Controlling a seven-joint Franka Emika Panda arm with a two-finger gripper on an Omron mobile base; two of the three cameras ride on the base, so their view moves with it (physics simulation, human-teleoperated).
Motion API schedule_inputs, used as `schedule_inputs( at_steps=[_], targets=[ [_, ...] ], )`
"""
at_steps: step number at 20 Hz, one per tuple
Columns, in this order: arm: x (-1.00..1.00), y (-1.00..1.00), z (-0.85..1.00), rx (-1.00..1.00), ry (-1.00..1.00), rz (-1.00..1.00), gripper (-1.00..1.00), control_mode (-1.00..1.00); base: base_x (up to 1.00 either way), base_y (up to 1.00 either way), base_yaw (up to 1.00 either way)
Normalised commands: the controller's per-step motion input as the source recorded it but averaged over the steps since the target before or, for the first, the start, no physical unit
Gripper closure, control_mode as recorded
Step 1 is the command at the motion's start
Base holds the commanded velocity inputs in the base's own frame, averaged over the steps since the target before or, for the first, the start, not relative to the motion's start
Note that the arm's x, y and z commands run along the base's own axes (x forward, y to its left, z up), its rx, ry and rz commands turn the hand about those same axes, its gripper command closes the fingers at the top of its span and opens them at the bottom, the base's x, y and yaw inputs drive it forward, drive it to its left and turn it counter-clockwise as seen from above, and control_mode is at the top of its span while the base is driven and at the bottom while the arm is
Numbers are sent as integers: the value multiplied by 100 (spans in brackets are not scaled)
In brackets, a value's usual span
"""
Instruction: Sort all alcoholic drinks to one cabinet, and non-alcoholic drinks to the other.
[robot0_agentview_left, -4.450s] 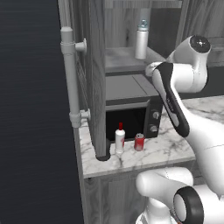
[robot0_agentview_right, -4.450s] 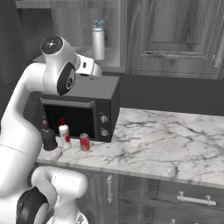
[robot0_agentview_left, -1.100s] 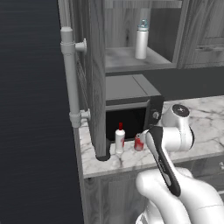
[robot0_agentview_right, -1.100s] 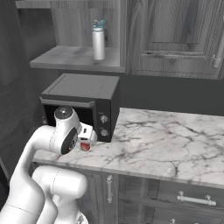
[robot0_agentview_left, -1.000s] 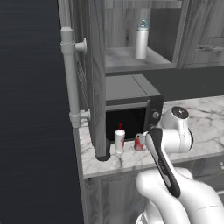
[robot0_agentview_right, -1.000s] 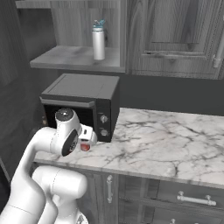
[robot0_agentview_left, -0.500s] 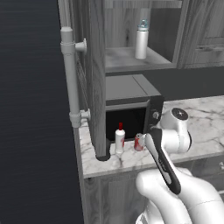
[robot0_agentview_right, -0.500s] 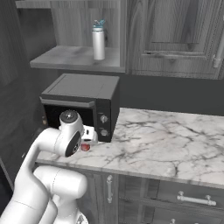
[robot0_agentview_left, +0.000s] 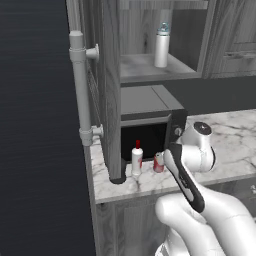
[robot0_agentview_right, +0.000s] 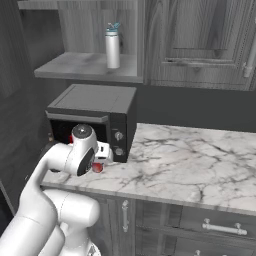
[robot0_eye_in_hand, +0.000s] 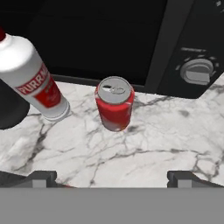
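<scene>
Gripper: the gripper hangs over the marble counter, jaws spread wide, holding nothing.
Red can: the red can stands upright just ahead, between the fingertips' lines.
White bottle: the white bottle stands left of the can, apart.
Microwave: the microwave stands behind both.
Shelf: the pale-grey bottle stands on the open shelf above.

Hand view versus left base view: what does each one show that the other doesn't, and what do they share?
Hand view alone: the red can's silver top with its pull tab, a microwave knob, and the open gripper's fingertips low in frame, short of the can.

Left base view alone: the pale-grey bottle with a light-blue cap upright on the open shelf, and a grey door handle.

Both: the can, the white red-labelled bottle, the microwave and marble counter.
</scene>
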Motion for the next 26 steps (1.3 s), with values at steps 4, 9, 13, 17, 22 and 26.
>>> schedule_inputs(
  at_steps=[4,9,13,17,22,26],
  targets=[
    [12,7,-23,0,0,0,-100,-100,0,0,0],
    [12,7,-22,0,0,0,-100,-100,0,0,0],
    [13,7,-20,0,0,0,-100,-100,0,0,0],
    [16,9,-23,0,0,0,-100,-100,0,0,0],
    [16,8,-23,0,-2,0,-100,-100,0,0,0],
    [21,4,-20,0,-3,-2,-100,-100,0,0,0]
  ],
)
